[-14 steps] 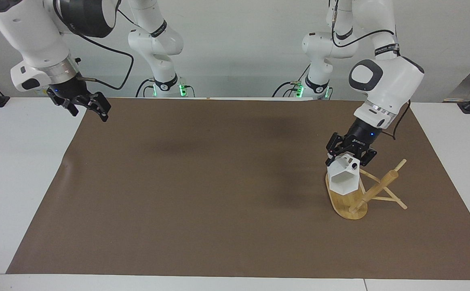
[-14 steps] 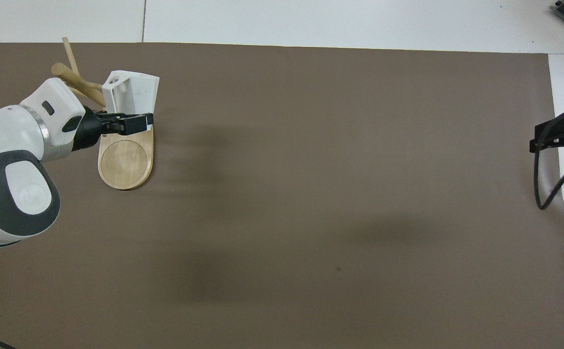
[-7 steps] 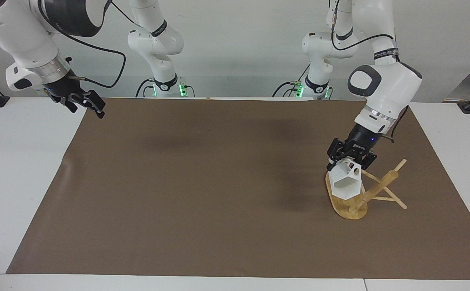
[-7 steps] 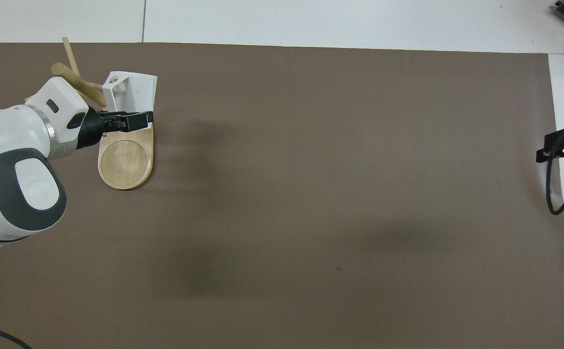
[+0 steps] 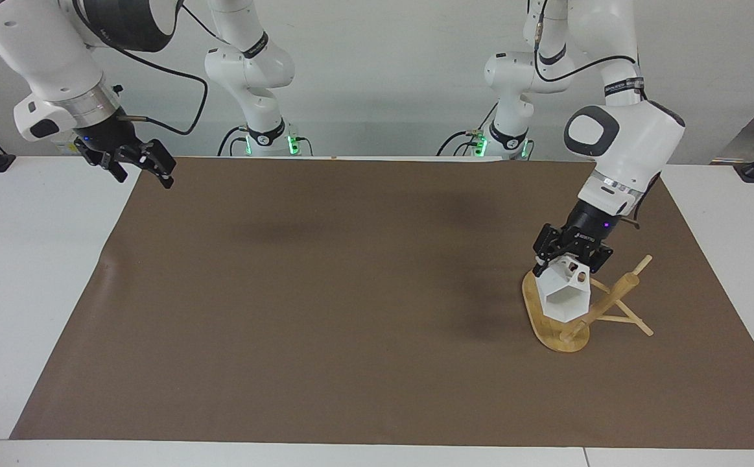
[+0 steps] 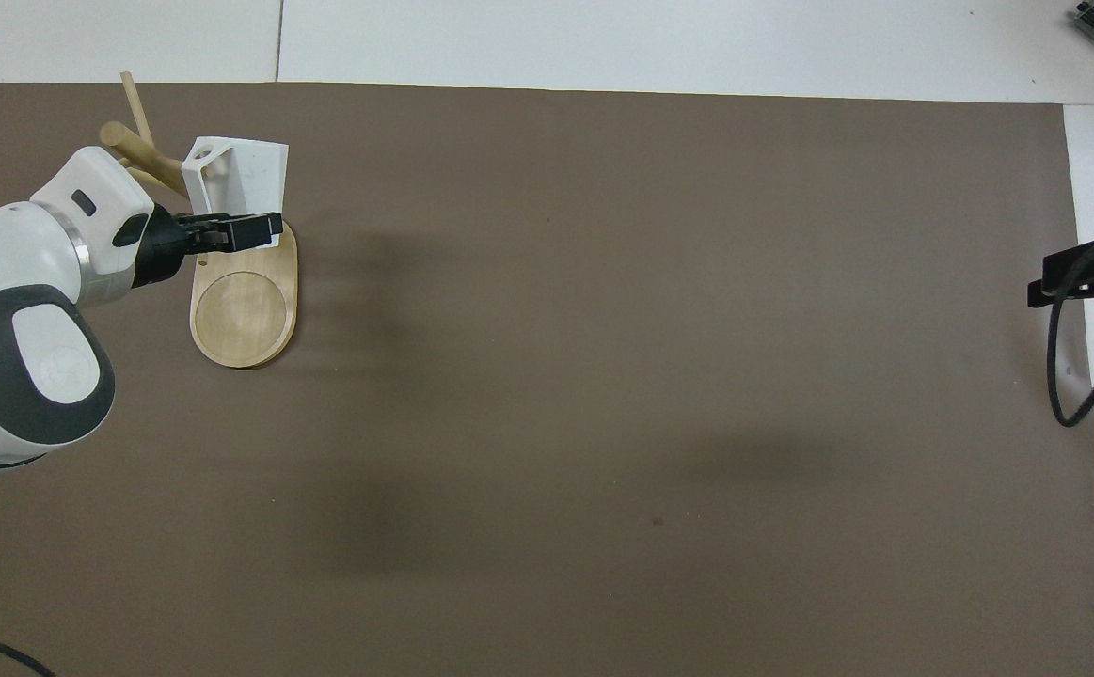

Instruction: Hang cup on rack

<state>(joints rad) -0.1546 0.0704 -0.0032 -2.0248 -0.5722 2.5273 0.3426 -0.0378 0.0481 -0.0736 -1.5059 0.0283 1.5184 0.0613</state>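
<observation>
The left hand (image 5: 570, 258), clamped on the white cup (image 5: 565, 297), holds it over the bamboo rack's (image 5: 561, 337) base beside the post, so next comes threading the handle hole onto a peg, while the open right hand (image 5: 137, 167) waits.

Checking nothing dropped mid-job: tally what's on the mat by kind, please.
Cups: 1, white cup, held by the left gripper over the rack's base.
Racks: 1, bamboo rack, toward the left arm's end.
Total: 2.
Right gripper waits open, holding nothing.
</observation>
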